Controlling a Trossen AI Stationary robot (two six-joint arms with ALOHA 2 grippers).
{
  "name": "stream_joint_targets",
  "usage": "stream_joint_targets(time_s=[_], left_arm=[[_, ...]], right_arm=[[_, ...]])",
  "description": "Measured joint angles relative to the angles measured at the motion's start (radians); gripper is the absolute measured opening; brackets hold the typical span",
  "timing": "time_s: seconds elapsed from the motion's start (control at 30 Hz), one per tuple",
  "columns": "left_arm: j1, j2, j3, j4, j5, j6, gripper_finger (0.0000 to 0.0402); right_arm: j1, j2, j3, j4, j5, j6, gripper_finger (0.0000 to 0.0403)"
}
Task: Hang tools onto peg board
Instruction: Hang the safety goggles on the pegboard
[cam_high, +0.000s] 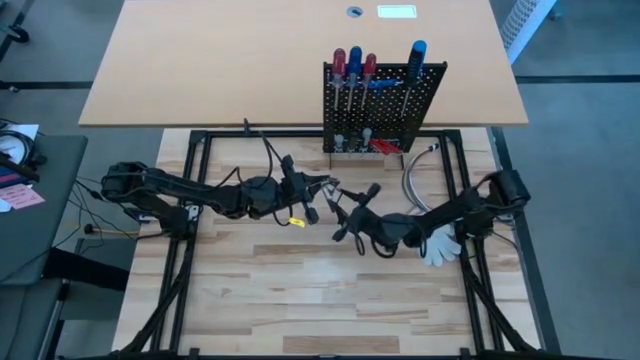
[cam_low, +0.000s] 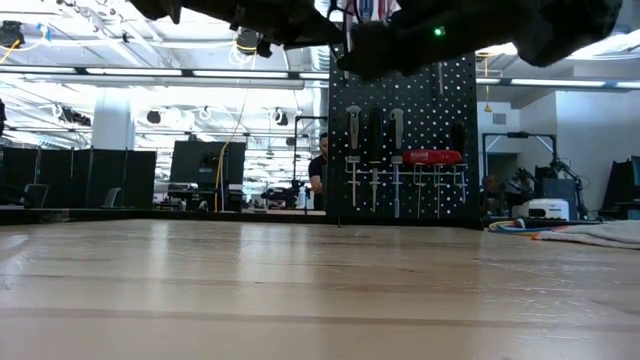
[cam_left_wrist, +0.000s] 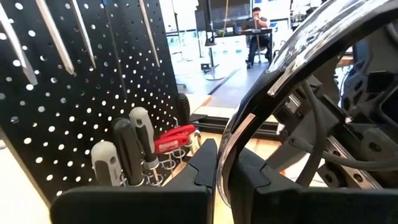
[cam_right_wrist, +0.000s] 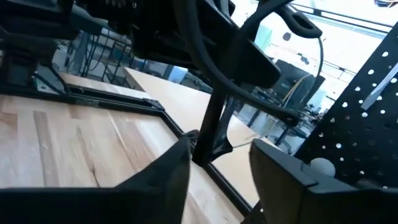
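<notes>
**Both arms bunched up mid-bench, peg board dead ahead: how I'd play this step**

The left tool and right tool sit almost nose to nose above the bench. The left tool has its fingers pressed together. A thin bright line runs up out of the pinch, but I can't tell if that's a screwdriver shaft or just a cable. The right tool has its fingers spread. Something dark stands in the gap, and it doesn't look clamped.

The peg board stands upright a bit beyond both tools' fingertips. It already carries screwdrivers with red and blue handles, and red pliers low down by the ring holders. A white glove lies behind the right tool, under that arm.

My guess is this is a hand-over, or the start of the carry to the board. To do it well:
- close the right tool on the held piece to take it from the left
- hold the left pinch firm only until the right has hold, then open it
- pick a free ring ahead of the right tool
- come in above it and lower straight down, without bumping the hung shafts
</notes>
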Motion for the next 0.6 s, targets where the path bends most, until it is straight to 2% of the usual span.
stream_joint_targets(time_s=[0.2, 0.43, 0.6], left_arm=[[0.001, -0.003, 0.0, 0.014, -0.011, -0.001, 0.0008], [0.002, -0.002, 0.0, 0.008, -0.005, -0.003, 0.0008], [-0.002, -0.001, 0.002, 0.007, 0.016, 0.01, 0.0046]], right_arm=[[-0.019, 0.0, 0.037, -0.037, 0.001, -0.003, 0.0088], [-0.024, -0.001, 0.044, -0.075, -0.005, -0.003, 0.0039], [-0.025, -0.027, 0.045, -0.143, -0.02, -0.01, 0.0011]])
